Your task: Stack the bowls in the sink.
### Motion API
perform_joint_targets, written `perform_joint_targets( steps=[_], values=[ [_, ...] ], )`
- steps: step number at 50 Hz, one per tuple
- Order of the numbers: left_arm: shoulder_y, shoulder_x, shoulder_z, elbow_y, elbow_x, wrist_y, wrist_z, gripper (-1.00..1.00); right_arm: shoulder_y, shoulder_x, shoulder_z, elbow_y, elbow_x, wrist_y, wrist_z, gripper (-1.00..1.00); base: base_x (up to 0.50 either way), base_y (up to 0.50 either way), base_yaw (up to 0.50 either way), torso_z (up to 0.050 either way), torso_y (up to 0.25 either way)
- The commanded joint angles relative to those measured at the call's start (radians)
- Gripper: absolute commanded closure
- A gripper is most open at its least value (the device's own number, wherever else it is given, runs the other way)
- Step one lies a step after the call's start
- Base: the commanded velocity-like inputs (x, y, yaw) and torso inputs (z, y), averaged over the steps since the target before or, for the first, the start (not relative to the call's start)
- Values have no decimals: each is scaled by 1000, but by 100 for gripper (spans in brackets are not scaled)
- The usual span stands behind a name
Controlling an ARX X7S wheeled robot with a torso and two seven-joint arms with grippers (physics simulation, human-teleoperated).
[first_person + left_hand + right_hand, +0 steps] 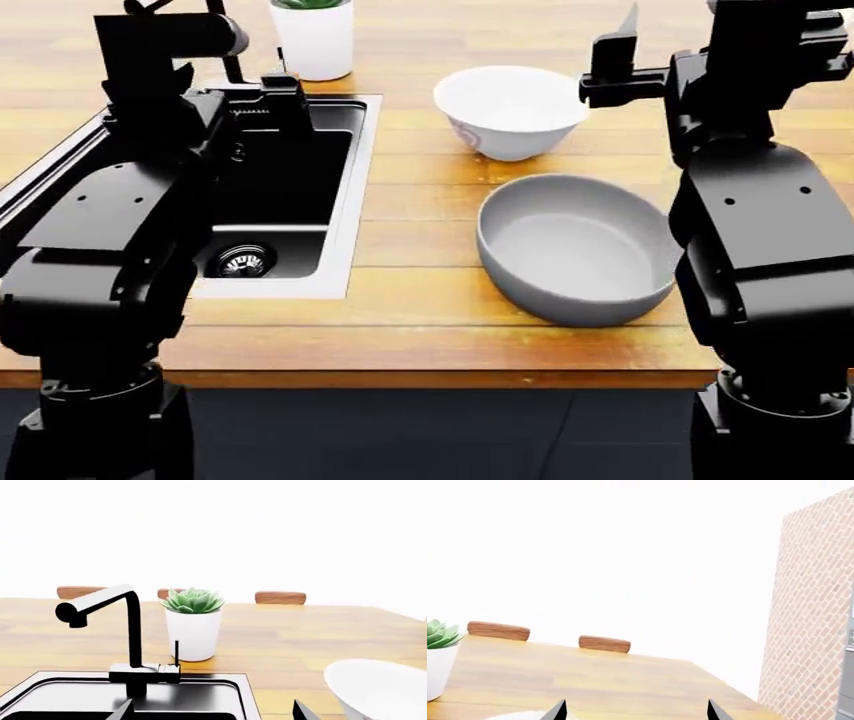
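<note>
The glossy white bowl [511, 108] with a pink side mark stands on the wooden counter to the right of the sink [350, 190]. The wider grey bowl [577, 248] sits nearer the front edge. The sink is a black basin with a steel drain [243, 263] and a black faucet [131, 630]. My left gripper [213, 713] is open above the sink's back right corner, and the white bowl [381, 690] lies off to its side. My right gripper [637, 713] is open, raised beside the white bowl, a sliver of whose rim [520, 716] shows by one fingertip. Both grippers hold nothing.
A white pot with a green succulent [193, 630] stands just behind the sink beside the faucet. Wooden chair backs [280, 597] line the counter's far edge. A brick wall [814, 615] rises at the far right. Both black arms [767, 210] flank the bowls.
</note>
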Motion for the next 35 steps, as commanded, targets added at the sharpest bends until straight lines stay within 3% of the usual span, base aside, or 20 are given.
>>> perform_joint_targets(
  steps=[1, 7, 15, 21, 26, 35],
  values=[
    [-155, -59, 51, -12, -25, -131, 60, -100, 166, 18, -29, 61, 9, 52, -52, -100, 0, 0, 0, 0, 0],
    [-342, -86, 142, -191, -23, -185, 160, -100, 303, 13, -49, 240, 34, 67, -124, -100, 0, 0, 0, 0, 0],
    [-586, -63, 219, -618, 0, -119, 295, -100, 442, 13, -117, 509, 22, 23, -213, -100, 0, 0, 0, 0, 0],
    [-882, 19, 281, -1284, 59, 130, 435, -100, 602, -28, -182, 871, -15, -110, -275, -100, 0, 0, 0, 0, 0],
    [-905, 30, 254, -1289, 101, 46, 480, -100, 707, -55, -228, 1094, -46, -193, -319, -100, 0, 0, 0, 0, 0],
    [-916, 29, 204, -1289, 148, -7, 509, -100, 704, -30, -233, 1049, -46, -129, -330, -100, 303, -35, 0, 0, 0]
  ],
)
